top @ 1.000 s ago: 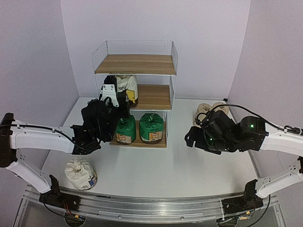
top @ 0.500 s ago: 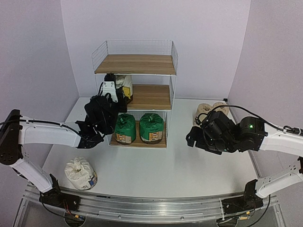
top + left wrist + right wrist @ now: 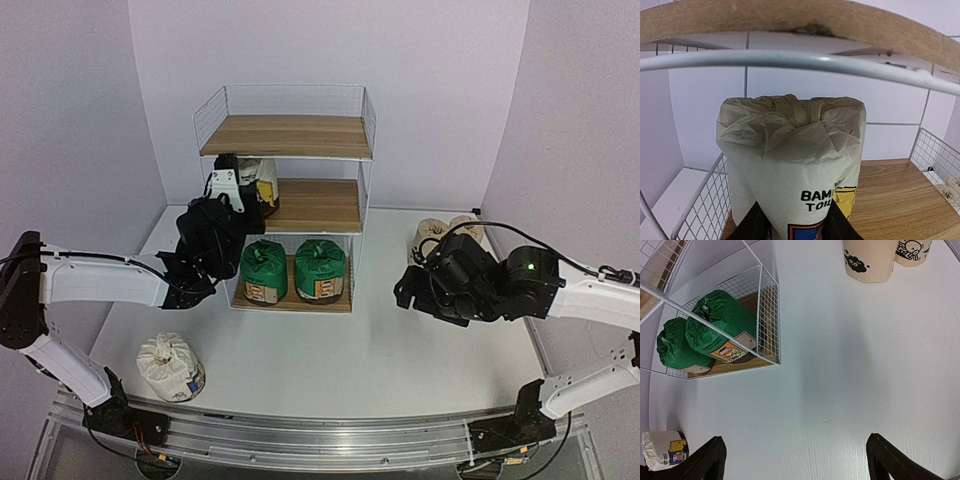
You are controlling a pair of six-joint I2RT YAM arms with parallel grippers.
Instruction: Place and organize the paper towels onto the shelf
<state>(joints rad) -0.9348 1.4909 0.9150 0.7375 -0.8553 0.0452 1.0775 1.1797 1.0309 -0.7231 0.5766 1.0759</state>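
Observation:
The shelf (image 3: 290,135) stands at the back, with two green rolls (image 3: 264,271) (image 3: 320,268) side by side on its bottom tier. My left gripper (image 3: 240,200) is shut on a white roll with a blue-yellow label (image 3: 263,180) and holds it upright at the left end of the middle tier. In the left wrist view this roll (image 3: 790,150) fills the space between my fingers (image 3: 840,225), above the wood board (image 3: 900,195). My right gripper (image 3: 408,290) hangs open and empty over the table, right of the shelf. A second white roll (image 3: 170,367) stands front left. Two tan rolls (image 3: 440,235) stand at the right.
The right wrist view shows the green rolls (image 3: 715,325), the tan rolls (image 3: 867,260) and the second white roll (image 3: 662,450) around bare white table (image 3: 840,365). The shelf's top board (image 3: 330,135) is bare. Walls close in on three sides.

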